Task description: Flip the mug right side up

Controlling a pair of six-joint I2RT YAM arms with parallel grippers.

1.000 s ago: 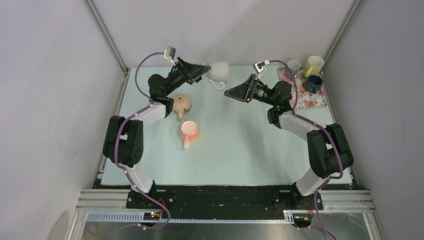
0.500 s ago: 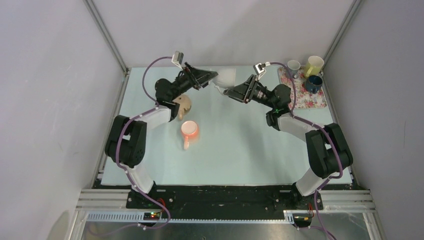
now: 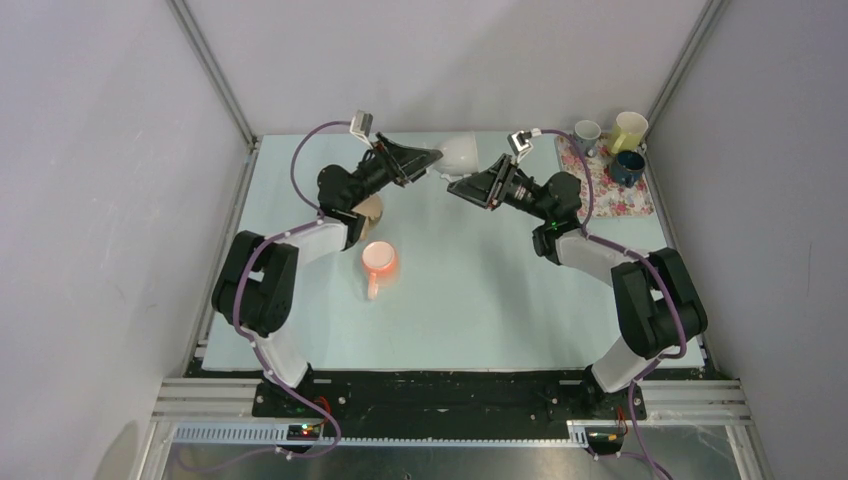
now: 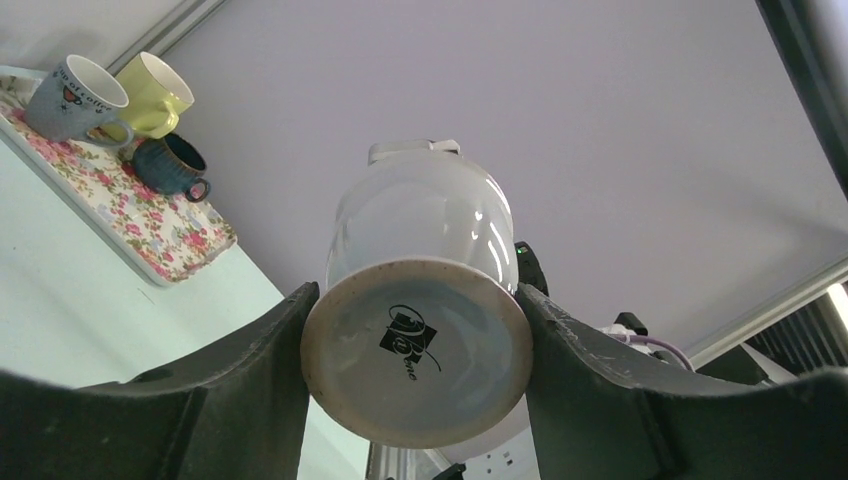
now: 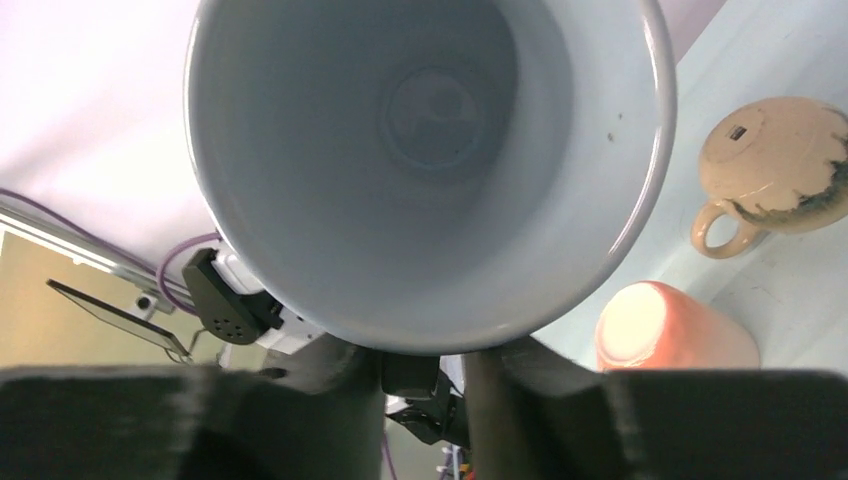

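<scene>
- I see the white mug point(image 3: 460, 152) held clear of the table at 12 o'clock. It lies on its side with its mouth toward the right arm, and only bare glaze shows inside.
- My left gripper point(image 4: 415, 310) clamps its base, one finger on each flank.
- My right gripper point(image 5: 420, 365) sits under the rim with its jaws narrow; I cannot tell if they grip.
- The tan mug point(image 5: 775, 150) stands upturned at 10 o'clock, with the orange mug point(image 3: 379, 258) just at its 6.
- The floral tray point(image 3: 615, 195) at 2 o'clock carries a grey mug point(image 3: 587, 131), a yellow mug point(image 3: 629, 128) and a dark blue mug point(image 3: 629, 165).
- The table point(image 3: 480, 300) is pale green and the walls point(image 3: 450, 60) are grey.
</scene>
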